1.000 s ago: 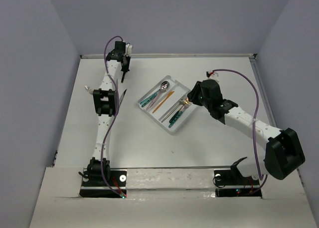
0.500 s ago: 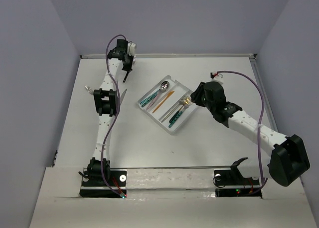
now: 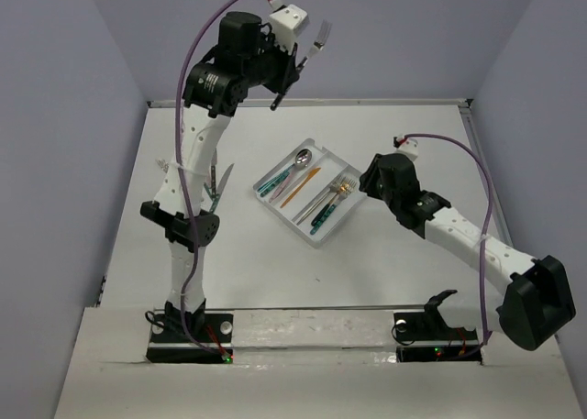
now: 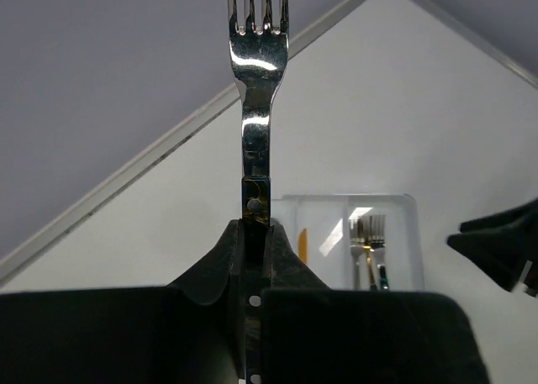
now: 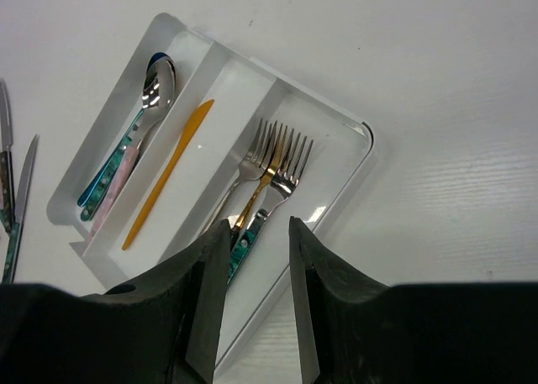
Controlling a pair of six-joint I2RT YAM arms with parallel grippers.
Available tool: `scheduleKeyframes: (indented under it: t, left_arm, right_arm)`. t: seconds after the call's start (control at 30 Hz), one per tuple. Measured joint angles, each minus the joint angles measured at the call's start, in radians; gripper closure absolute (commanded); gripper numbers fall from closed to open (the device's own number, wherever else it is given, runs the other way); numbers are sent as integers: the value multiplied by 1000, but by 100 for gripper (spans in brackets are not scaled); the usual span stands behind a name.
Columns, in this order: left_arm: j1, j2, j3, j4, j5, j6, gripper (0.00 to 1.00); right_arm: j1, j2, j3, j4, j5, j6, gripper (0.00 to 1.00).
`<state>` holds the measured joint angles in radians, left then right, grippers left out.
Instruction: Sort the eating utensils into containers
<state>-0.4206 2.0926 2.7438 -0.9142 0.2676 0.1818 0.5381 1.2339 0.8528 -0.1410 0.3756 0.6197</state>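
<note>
My left gripper (image 3: 300, 63) is shut on the handle of a silver fork (image 3: 322, 36) and holds it high above the table's far side, tines up (image 4: 258, 14). The clear tray (image 3: 317, 242) lies mid-table. Its compartments hold teal, blue and pink spoons (image 5: 134, 140), an orange knife (image 5: 168, 172) and three forks (image 5: 277, 161), one of them gold. My right gripper (image 5: 256, 226) is open and empty, well above the table beside the forks' tines, at the tray's right corner.
Two knives, one with a teal handle and one with a dark handle, lie on the table left of the tray, beside the left arm (image 3: 213, 182). The table's back rail (image 4: 126, 178) runs behind the held fork. Grey walls close in the sides.
My left arm has risen from the table's far left, lifting the fork high. My right gripper has drawn back a little to the right from the tray.
</note>
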Motion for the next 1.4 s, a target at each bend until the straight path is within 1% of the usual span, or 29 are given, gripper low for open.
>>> scheduleKeyframes:
  t: [0.07,0.13,0.17,0.2,0.23,0.33,0.4,0.5,0.63,0.83,1.0,1.13,1.27,1.3,1.4]
  left_arm:
    - [-74,-67,-38,3,18,4,100]
    - [-126,-137,-158,41,1,8,100]
    - [-145,-182,-259,83,-18,11,100]
    - [-166,-245,-429,148,-55,13,100]
    - [-183,-310,-586,248,-90,16,100]
    - [-219,-434,-936,340,-182,20,100]
    - [-232,-452,-1045,376,-214,15,100]
    - [-257,-465,-1169,475,-238,-2,100]
    - [-322,-470,-1320,590,-227,-53,100]
    - [-421,-412,-1431,754,-123,-176,100]
    - [-454,-332,-1439,828,-85,-241,100]
    - [-457,-265,-1439,843,-68,-263,100]
    - [-454,-246,-1439,843,-72,-282,100]
    - [-454,-246,-1439,845,-77,-290,97]
    - [-452,-246,-1439,850,-98,-311,95]
  right_arm:
    - [0,-11,0,-11,8,-3,60]
    - [0,-25,0,-23,13,-6,60]
    - [0,-33,0,-30,14,-9,60]
    - [0,-43,0,-37,14,-11,60]
    - [0,-54,0,-45,15,-14,60]
    - [0,-82,0,-66,20,-15,60]
    - [0,-110,0,-81,25,-14,60]
    - [0,-156,0,-96,38,-15,60]
    - [0,-195,-1,-105,53,-14,60]
    - [0,-217,-19,-126,65,-1,60]
    - [-1,-219,-47,-151,72,14,60]
    - [-1,-220,-50,-166,75,17,60]
    - [-1,-220,-50,-167,80,16,60]
    - [0,-220,-50,-167,81,16,60]
    - [-1,-220,-50,-167,81,15,60]
